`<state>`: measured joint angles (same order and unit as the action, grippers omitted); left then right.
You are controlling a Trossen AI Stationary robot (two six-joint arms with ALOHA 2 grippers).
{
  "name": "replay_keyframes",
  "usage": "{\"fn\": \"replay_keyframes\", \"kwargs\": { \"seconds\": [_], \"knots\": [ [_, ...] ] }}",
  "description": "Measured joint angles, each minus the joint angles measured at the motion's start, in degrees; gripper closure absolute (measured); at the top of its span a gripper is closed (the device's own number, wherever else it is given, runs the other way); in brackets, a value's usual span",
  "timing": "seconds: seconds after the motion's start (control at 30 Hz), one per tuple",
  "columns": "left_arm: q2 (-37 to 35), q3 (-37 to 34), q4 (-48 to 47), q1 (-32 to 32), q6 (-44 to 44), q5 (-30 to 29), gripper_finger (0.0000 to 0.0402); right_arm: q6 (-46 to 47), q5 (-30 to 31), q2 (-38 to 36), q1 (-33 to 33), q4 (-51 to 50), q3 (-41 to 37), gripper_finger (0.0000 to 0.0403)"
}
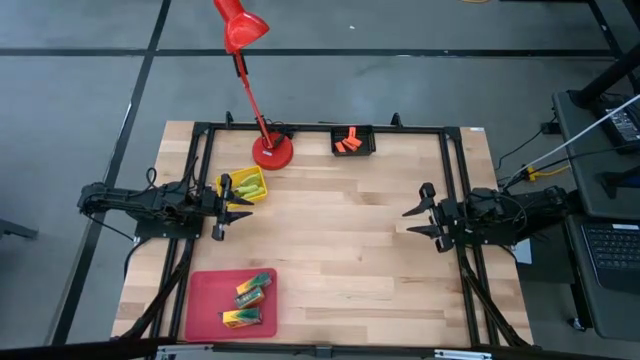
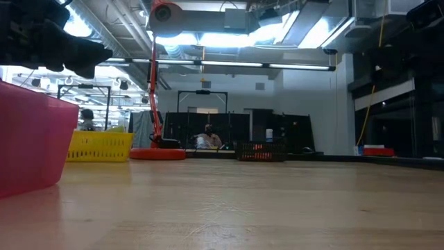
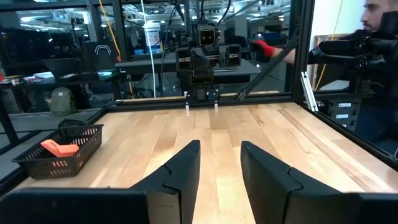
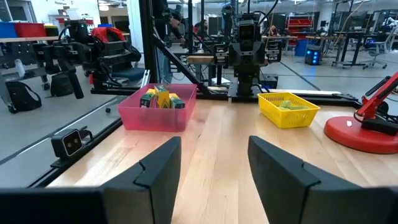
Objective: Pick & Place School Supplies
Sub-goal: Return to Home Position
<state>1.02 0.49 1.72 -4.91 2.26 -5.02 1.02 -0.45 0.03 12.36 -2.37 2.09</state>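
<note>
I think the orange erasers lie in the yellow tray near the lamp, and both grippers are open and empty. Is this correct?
Not quite. The orange erasers lie in the black tray, as the high view shows; it is also near the lamp. The left gripper and the right gripper are indeed open and empty.

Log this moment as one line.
left hand open, empty | right hand open, empty | orange erasers in black bin | green-and-yellow boxes in red tray
</note>
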Motion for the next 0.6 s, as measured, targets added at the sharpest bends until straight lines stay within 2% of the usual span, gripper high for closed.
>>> {"fn": "replay_keyframes", "kwargs": {
  "seconds": [0.6],
  "knots": [
    [0.0,0.0,0.0,0.0,0.0,0.0,0.0291,0.0,0.0,0.0,0.0,0.0,0.0,0.0215]
  ]
}}
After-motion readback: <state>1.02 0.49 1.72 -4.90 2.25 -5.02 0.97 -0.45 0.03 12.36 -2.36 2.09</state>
